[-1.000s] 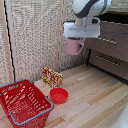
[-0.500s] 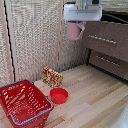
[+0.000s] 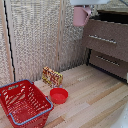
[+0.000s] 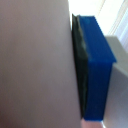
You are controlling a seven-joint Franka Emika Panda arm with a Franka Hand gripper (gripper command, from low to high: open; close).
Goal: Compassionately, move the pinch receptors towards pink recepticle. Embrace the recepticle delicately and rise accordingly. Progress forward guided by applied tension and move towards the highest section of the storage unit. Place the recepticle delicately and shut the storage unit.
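Pink cup (image 3: 80, 15): pale pink, upright, hanging in the air at the exterior view's top, just beside the chest's (image 3: 107, 42) upper corner. Wrist view: pink wall (image 4: 35, 60) pressed against a dark pad. Chest: dark brown, silver bar handles, lower drawers shut.

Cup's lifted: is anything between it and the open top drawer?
Nothing visible. The pink cup hangs at the gripper, just to the exterior view's left of the chest. The top drawer looks open, though its inside is barely in view.
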